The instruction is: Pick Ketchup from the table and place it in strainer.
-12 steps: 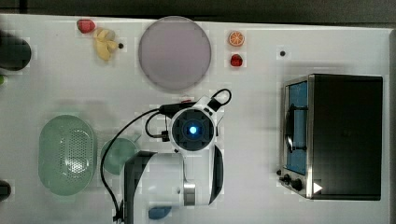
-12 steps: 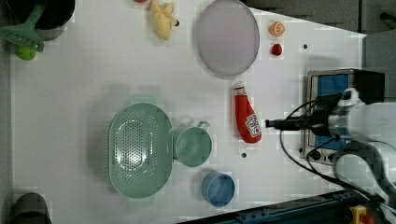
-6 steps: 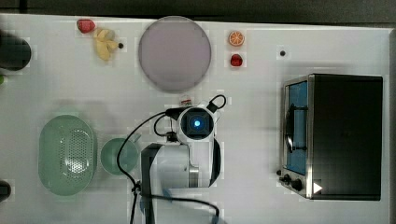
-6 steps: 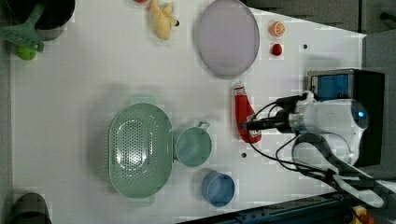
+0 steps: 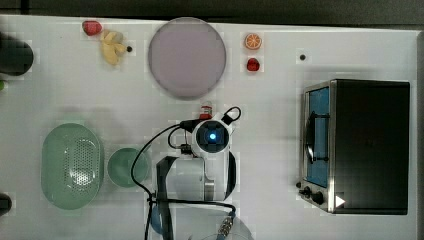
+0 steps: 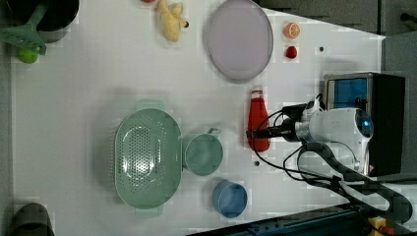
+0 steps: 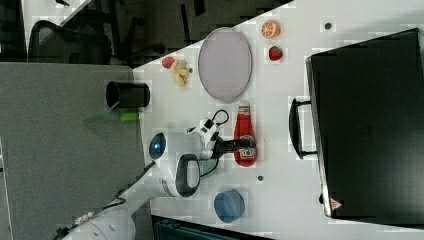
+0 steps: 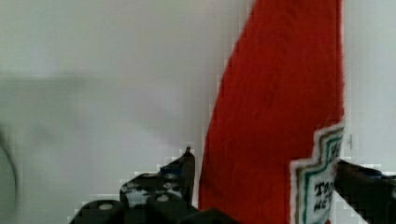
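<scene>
The ketchup bottle point(image 6: 257, 122) was seen lying flat on the white table point(image 6: 98, 88), just below the lavender plate point(image 6: 239, 39) in the left view. Its long axis ran up and down in the left view, with the white cap pointed toward the plate and the broad base pointed toward the table's near edge. The bottle lay well apart from the mint-green strainer point(image 6: 146, 156), with the green cup point(image 6: 202, 154) standing between them.

The gripper point(image 6: 252, 133) was found lowered over the bottle's lower body. In the wrist view its jaws were spread wide, one dark finger point(image 8: 180, 175) on each side of the red body and label, straddling the bottle point(image 8: 275, 116). Whether the fingers were touching the plastic could not be told; no pinch was seen.

In the right view the arm point(image 7: 175, 165) was bent over the table, with the hand pointed down at the bottle point(image 7: 245, 135).
</scene>
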`<action>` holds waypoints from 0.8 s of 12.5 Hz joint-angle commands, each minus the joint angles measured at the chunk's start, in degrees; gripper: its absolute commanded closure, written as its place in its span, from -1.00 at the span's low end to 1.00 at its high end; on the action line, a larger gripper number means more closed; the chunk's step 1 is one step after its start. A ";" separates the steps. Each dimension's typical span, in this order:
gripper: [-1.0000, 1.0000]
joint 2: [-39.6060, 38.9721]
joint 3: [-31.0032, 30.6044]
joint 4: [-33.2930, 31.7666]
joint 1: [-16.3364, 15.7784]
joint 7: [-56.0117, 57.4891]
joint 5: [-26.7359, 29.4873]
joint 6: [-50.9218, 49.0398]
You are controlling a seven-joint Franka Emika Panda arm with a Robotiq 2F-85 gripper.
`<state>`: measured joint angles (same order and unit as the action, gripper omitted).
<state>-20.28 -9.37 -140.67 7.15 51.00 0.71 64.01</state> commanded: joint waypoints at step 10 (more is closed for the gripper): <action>-0.29 20.05 -4.56 3.06 -0.18 -1.31 0.30 -15.85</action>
<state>-4.13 -12.10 -140.89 7.36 51.09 0.38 48.12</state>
